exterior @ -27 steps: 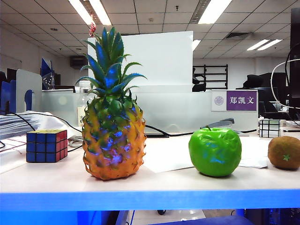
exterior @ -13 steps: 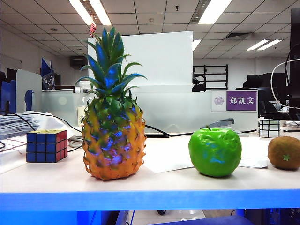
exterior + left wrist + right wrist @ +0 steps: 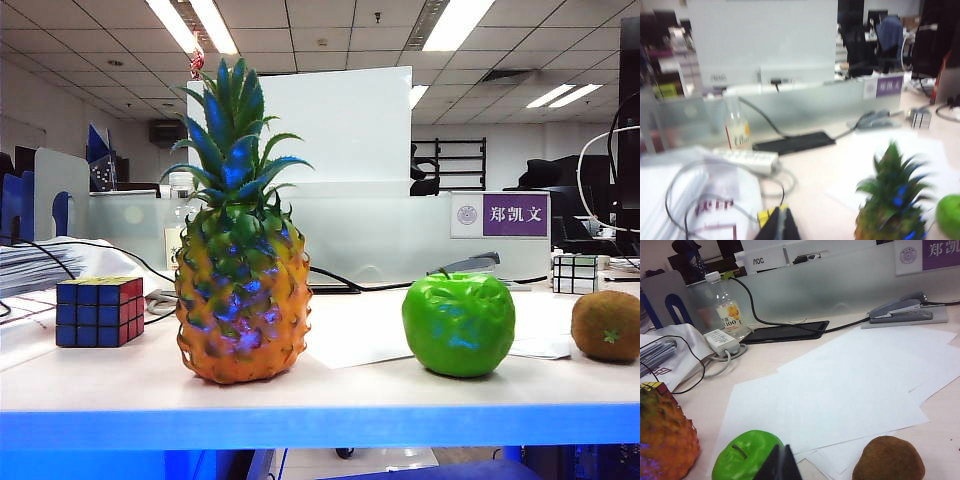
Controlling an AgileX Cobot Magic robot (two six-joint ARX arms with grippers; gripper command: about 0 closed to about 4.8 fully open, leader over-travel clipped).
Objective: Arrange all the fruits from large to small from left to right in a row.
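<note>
On the table [image 3: 330,395], 3 fruits line up: pineapple [image 3: 240,300] at 9 o'clock, apple [image 3: 458,325] central, kiwi [image 3: 606,326] at 3 o'clock. Left gripper [image 3: 778,225] and right gripper [image 3: 778,464] hover above, fingers pressed together, empty.

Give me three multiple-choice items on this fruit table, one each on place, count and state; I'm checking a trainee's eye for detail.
1. Where does the apple stand in the exterior view?
A. between the pineapple and the kiwi
B. left of the pineapple
C. on the Rubik's cube

2. How many fruits stand on the table?
A. two
B. three
C. five

3. How are the left gripper and right gripper?
A. both shut, holding nothing
B. left holds the kiwi
C. both wide open

Answers:
1 A, green apple sits mid-row.
2 B, pineapple, apple, kiwi.
3 A, each wrist view shows fingertips together, nothing between.
</note>
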